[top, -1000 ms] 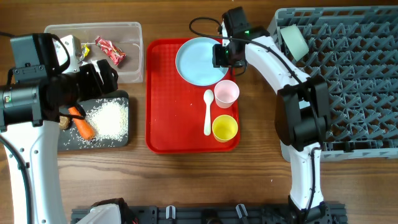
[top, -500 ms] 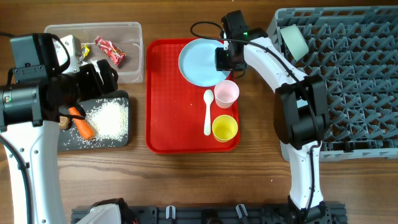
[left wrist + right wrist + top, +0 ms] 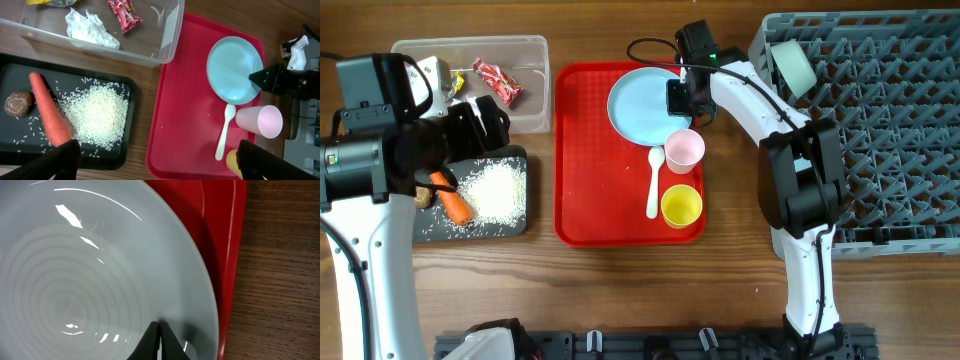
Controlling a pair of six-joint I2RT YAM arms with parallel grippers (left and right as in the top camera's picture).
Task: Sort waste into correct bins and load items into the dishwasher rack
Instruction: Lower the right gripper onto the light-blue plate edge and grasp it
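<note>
The pale blue plate (image 3: 638, 105) lies at the back of the red tray (image 3: 588, 205). My right gripper (image 3: 676, 98) is at the plate's right side; in the right wrist view its jaws (image 3: 159, 325) are pressed together, tips on the plate's surface (image 3: 90, 270) just inside the rim, with nothing visible between them. In front of the plate are a pink cup (image 3: 684, 150), a white spoon (image 3: 654, 182) and a yellow cup (image 3: 681, 206). A pale bowl (image 3: 792, 66) sits in the grey rack (image 3: 890, 130). My left gripper (image 3: 157, 157) hangs wide open and empty above the bins.
The clear tub (image 3: 528, 100) holds a red wrapper (image 3: 124, 14), a yellow wrapper and white tissue (image 3: 90, 30). The black tray (image 3: 515, 225) carries a carrot (image 3: 47, 112), loose rice (image 3: 97, 112) and a brown lump (image 3: 17, 104). Wooden table surrounds everything.
The right gripper has closed from half open to fully shut at the plate's right edge, and the plate has shifted slightly to the right. The left arm has not moved.
</note>
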